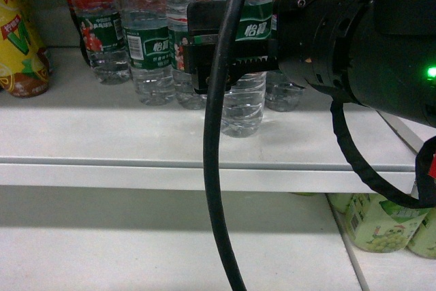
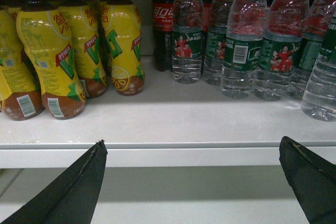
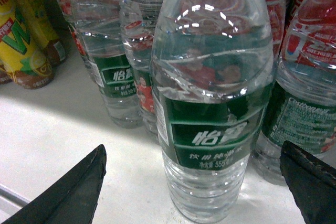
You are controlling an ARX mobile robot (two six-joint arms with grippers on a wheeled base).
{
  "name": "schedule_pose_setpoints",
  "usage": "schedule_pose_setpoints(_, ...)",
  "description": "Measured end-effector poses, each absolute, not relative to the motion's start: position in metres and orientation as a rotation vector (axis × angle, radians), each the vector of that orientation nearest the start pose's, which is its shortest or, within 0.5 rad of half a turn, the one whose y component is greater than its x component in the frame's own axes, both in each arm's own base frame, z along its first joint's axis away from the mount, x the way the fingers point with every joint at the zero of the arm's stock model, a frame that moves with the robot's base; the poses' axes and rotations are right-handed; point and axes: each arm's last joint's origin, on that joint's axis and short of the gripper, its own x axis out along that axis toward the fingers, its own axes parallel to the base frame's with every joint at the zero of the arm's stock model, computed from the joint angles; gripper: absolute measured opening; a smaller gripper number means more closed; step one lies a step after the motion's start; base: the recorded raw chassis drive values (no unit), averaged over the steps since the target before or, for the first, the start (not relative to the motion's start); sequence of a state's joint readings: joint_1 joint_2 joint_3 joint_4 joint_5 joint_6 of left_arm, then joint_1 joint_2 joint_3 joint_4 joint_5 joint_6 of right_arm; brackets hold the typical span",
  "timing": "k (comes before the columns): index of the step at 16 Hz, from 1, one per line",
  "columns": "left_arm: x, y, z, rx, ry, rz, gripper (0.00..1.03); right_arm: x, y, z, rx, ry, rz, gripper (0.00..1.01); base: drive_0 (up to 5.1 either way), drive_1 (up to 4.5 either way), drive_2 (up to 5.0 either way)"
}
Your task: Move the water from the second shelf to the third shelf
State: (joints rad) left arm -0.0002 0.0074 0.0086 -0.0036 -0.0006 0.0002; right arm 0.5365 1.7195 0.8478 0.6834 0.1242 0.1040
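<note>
Two dark fingertips of the right gripper (image 3: 191,182) are standing spread wide, released, on either side of the water bottle (image 3: 210,108), not touching it. That bottle is standing upright at the front of the white shelf (image 1: 102,127), ahead of the other green-labelled water bottles (image 1: 146,39). The left gripper (image 2: 191,177) is hanging open too, below the shelf's front edge. Farther left, yellow tea bottles (image 2: 47,51) are standing, with a cola bottle (image 2: 163,19) behind.

Right end effector (image 3: 191,182) level, reaching forward, fingers spread wide. Left end effector (image 2: 191,174) also level, fingers wide apart, nothing between.
</note>
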Motion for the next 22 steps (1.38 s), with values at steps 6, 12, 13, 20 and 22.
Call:
schedule_pose_setpoints(6, 0.098, 0.0, 0.166, 0.0, 0.002, 0.0, 0.98, 0.326, 0.189, 0.193, 0.04, 0.196, 0.38, 0.98, 0.0, 0.0, 0.0)
schedule_pose_setpoints(12, 0.098, 0.0, 0.166, 0.0, 0.002, 0.0, 0.98, 0.345, 0.202, 0.198, 0.043, 0.176, 0.347, 0.98, 0.0, 0.0, 0.0)
schedule_pose_setpoints(13, 0.098, 0.0, 0.166, 0.0, 0.002, 0.0, 0.98, 0.35, 0.205, 0.199, 0.043, 0.177, 0.338, 0.98, 0.0, 0.0, 0.0)
schedule_pose_setpoints(20, 0.098, 0.0, 0.166, 0.0, 0.002, 0.0, 0.98, 0.356, 0.211, 0.194, 0.074, 0.217, 0.286, 0.94, 0.0, 0.0, 0.0)
schedule_pose_setpoints(22, 0.098, 0.0, 0.166, 0.0, 0.002, 0.0, 0.98, 0.355, 0.212, 0.194, 0.081, 0.217, 0.276, 0.74, 0.0, 0.0, 0.0)
